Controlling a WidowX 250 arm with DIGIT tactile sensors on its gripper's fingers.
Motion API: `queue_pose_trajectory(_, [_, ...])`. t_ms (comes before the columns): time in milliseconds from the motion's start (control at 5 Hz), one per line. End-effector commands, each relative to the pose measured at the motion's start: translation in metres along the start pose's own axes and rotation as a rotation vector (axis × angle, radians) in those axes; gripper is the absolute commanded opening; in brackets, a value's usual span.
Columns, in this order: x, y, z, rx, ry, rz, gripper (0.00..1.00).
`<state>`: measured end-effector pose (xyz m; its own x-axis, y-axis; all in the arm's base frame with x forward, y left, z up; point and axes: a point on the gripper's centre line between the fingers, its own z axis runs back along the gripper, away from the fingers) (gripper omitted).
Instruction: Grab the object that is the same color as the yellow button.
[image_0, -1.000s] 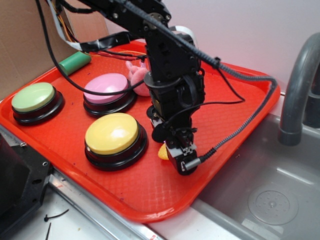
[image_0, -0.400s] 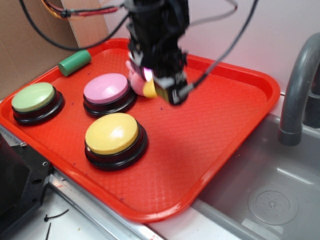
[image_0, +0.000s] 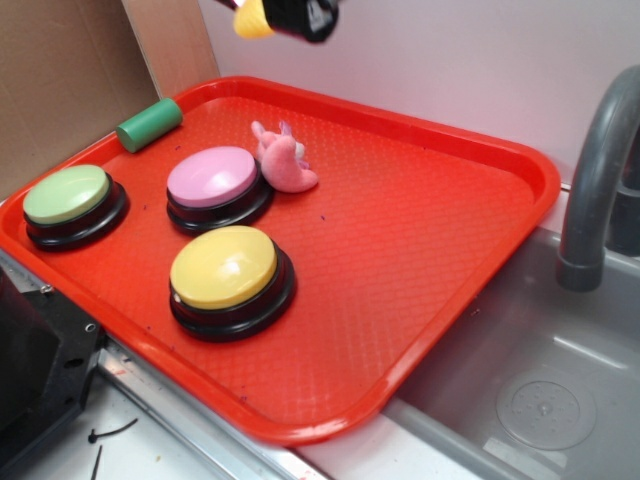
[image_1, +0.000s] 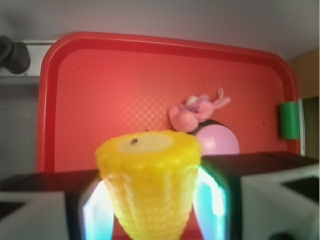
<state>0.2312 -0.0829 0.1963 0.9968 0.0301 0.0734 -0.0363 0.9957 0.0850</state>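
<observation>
A: Corn (image_1: 149, 186) location?
B: Bottom center of wrist view, clamped between the fingers (image_1: 220, 197) of the gripper (image_0: 285, 15). Top edge of exterior frame, high above the red tray (image_0: 440, 240).
A: Orientation?
B: Long axis vertical in wrist view, flat cut end up.
A: Yellow button (image_0: 226, 270)?
B: Lower left, on tray.

My corn (image_1: 148, 185) is ribbed glossy plastic; the tray (image_0: 430, 260) textured plastic, the pink toy (image_0: 285, 160) fuzzy plush
</observation>
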Motion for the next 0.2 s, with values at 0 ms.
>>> queue_pose_trajectory(0, [0.0005, 0.0198, 0.0187, -0.094, 0.005, 0.122, 0.00])
